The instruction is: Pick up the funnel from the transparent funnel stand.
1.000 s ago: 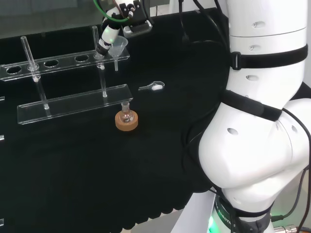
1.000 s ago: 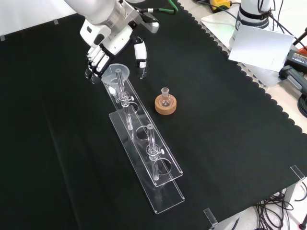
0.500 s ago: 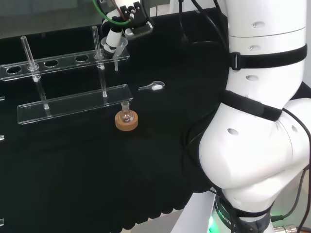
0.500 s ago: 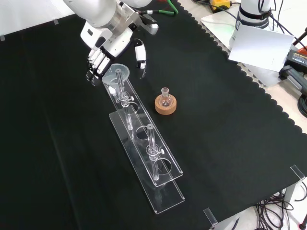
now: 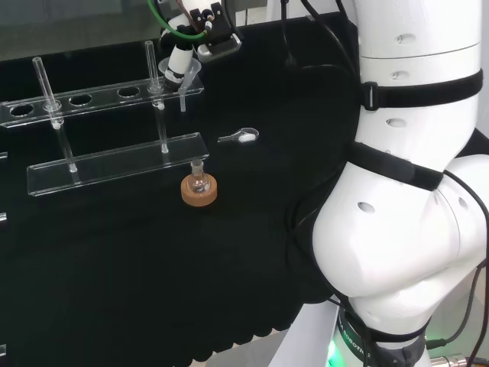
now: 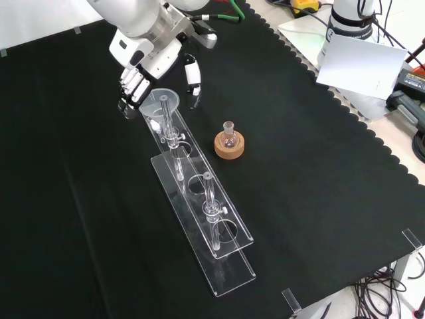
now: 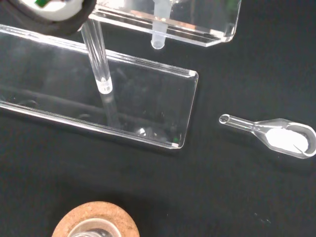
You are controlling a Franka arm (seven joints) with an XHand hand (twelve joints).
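Black-and-white fingers of the robot hand [image 6: 143, 70] are bracketing a clear plastic funnel [image 6: 161, 102], with a cluster of fingers on the front view's left of its rim and the thumb on the right. Whether they are already touching the rim cannot be told; the hand is reading as open, not yet closed on anything. Its cone is sitting in the end hole of the transparent acrylic funnel stand [image 6: 219, 216], its stem hanging below the upper shelf. Beside the stand, a small glass flask in a cork ring [image 6: 230, 143] is resting on the black cloth. In the head view, a small clear scoop holding white powder [image 5: 241, 137] is lying near the stand's end. As a judgement, a closing grasp could tilt the funnel so its stem catches in the hole, dragging the light stand.
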